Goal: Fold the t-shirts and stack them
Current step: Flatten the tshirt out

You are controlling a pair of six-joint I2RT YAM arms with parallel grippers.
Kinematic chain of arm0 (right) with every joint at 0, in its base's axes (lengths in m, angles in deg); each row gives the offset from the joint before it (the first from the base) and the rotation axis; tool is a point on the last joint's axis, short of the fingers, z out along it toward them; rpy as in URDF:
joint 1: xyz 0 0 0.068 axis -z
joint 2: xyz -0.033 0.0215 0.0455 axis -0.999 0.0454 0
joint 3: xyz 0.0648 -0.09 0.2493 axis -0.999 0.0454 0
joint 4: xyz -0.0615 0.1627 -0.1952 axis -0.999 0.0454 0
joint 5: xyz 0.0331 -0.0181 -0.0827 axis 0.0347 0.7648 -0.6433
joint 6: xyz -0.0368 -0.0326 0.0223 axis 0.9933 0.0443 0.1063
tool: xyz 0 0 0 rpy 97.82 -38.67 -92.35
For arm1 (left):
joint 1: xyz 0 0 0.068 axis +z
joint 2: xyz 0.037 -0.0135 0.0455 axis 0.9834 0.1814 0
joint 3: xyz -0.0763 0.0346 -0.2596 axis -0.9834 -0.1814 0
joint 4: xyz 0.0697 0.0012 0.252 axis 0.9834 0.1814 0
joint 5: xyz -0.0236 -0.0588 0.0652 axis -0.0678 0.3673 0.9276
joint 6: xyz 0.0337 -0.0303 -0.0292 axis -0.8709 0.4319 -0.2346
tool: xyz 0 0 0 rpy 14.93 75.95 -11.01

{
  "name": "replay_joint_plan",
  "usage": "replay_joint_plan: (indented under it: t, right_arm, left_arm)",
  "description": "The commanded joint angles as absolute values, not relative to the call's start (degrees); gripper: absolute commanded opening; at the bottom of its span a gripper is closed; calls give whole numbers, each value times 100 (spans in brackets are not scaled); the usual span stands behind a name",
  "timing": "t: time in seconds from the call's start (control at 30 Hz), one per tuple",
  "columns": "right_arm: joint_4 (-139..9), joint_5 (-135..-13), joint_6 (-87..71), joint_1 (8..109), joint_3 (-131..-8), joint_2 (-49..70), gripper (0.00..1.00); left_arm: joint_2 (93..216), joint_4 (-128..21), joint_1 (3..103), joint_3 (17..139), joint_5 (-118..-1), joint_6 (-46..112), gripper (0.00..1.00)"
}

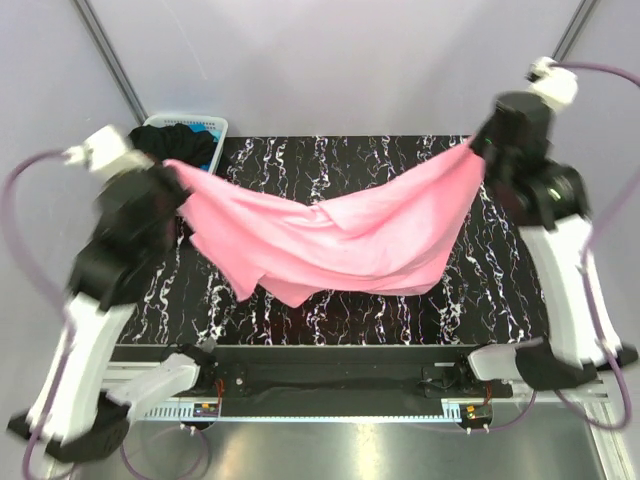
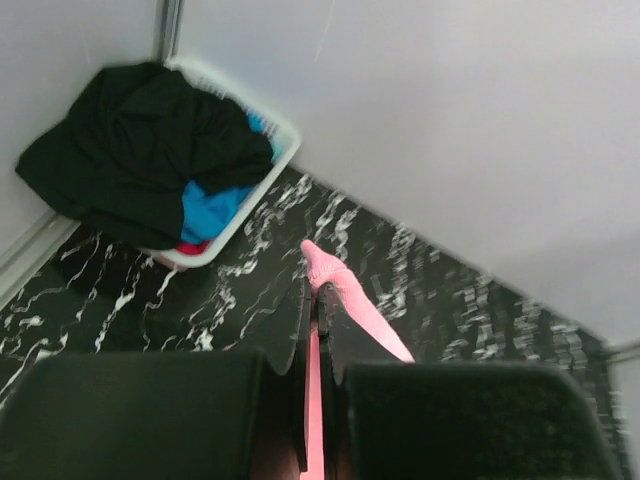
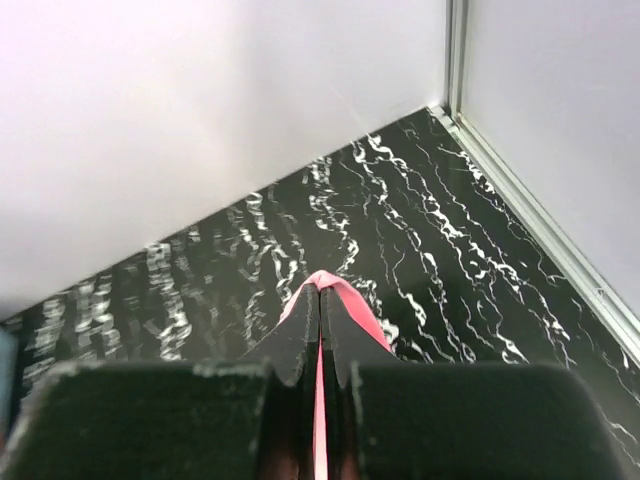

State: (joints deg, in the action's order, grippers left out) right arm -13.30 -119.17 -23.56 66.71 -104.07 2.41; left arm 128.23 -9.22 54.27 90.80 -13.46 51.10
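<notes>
Hanging like a hammock between the two arms, the pink t-shirt (image 1: 340,235) is stretched across the bench (image 1: 490,290), high at both ends and sagging in the middle. Its lower folds bunch toward the near edge, and whether they rest on the surface cannot be told from above. The main risk is a slip: each end is held by only a thin pinch of cloth, so a pull outward by either arm could draw the fabric free and drop that side in a heap. A second risk is a bad lay. The shirt looks twisted and doubled over in the middle, so lowering it as it hangs would probably set creases and an uneven outline that would spoil the fold. The left end also hangs just beside the basket (image 2: 275,150), where the black t-shirt (image 2: 140,140) and the blue t-shirt (image 2: 215,210) lie piled, and a swing that way might snag the rim. The left fingers (image 2: 324,312) are closed tight on a narrow strip of pink cloth that pokes out past their tips. The right fingers (image 3: 308,312) are likewise clamped on a pink edge, with no gap visible between them.
</notes>
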Motion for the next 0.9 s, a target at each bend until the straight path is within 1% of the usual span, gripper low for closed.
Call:
replay_joint_plan:
  t: [0.0,0.07,0.1,0.13,0.17,0.2,0.23,0.27,0.3,0.33,0.37,0.4,0.43,0.47,0.5,0.53,0.57,0.6,0.7,0.73,0.8,0.83,0.87]
  right_arm:
    - [-1976,-12518,-2204,6666,-10514,1453,0]
    - [-2267,-12116,-2247,6736,-10541,1911,0]
    - [-2285,-11896,-2291,6797,-10628,2401,0]
    - [-2311,-11719,-2370,6841,-10829,2676,0]
    - [-2303,-11535,-2371,6929,-10979,2940,0]
    - [-2303,-11420,-2345,6982,-11154,3438,0]
    - [-2303,-11349,-2266,7043,-11513,3687,0]
    - [-2320,-11157,-2222,7226,-11734,3907,0]
    - [-2312,-11033,-2178,7324,-11971,4353,0]
    - [-2268,-10962,-2169,7438,-12426,4575,0]
    - [-2250,-10727,-2142,7526,-12657,4786,0]
    - [-2198,-10577,-2125,7719,-12920,5179,0]
    - [-2058,-10471,-2125,7781,-13427,5366,24]
    - [-1987,-10261,-2064,7826,-13667,5542,31]
    - [-1908,-10285,-1994,7852,-13870,5805,39]
    - [-1812,-10276,-1949,7852,-14142,5886,52]
    - [-1776,-10128,-1923,7852,-14205,5930,72]
    - [-1784,-10048,-1922,7844,-14197,5887,73]
    - [-1784,-9934,-1984,7844,-13917,5651,72]
    - [-1776,-9916,-2019,7844,-13646,5554,72]
    - [-1758,-9802,-2211,7835,-13259,5238,71]
    - [-1749,-9706,-2291,7817,-12804,5114,71]
    - [-1732,-9644,-2379,7782,-12547,4991,71]
  left_arm:
    - [14294,-1601,5432,9300,-793,5263,0]
    - [14895,-1890,5476,9415,-1117,5264,0]
    - [15176,-1944,5494,9590,-1188,5377,0]
    - [15814,-2092,5529,9687,-1319,5395,0]
    - [16134,-2094,5642,9854,-1529,5465,0]
    - [16459,-2102,5687,10264,-1601,5509,0]
    - [17193,-2102,5739,10529,-1689,5492,0]
    - [17549,-2102,5862,10793,-1846,5475,0]
    - [17970,-2068,5941,11370,-1978,5501,0]
    - [18313,-1937,6020,11689,-2110,5527,0]
    - [19013,-1909,6143,12275,-2329,5536,4]
    - [19333,-1822,6188,12612,-2366,5527,18]
    - [19623,-1682,6232,12902,-2419,5484,42]
    - [20070,-1663,6284,13140,-2463,5431,61]
    - [20205,-1663,6302,13438,-2463,5387,98]
    - [20320,-1672,6329,13537,-2489,5352,99]
    - [20390,-1654,6364,13625,-2489,5317,99]
    - [20348,-1680,6381,13582,-2472,5325,99]
    - [19963,-1742,6417,13118,-2419,5342,99]
    - [19839,-1768,6417,12925,-2445,5351,99]
    - [19357,-1751,6408,12292,-2665,5386,99]
    - [19145,-1716,6382,12038,-2848,5439,99]
    - [18952,-1663,6364,11487,-2937,5526,99]
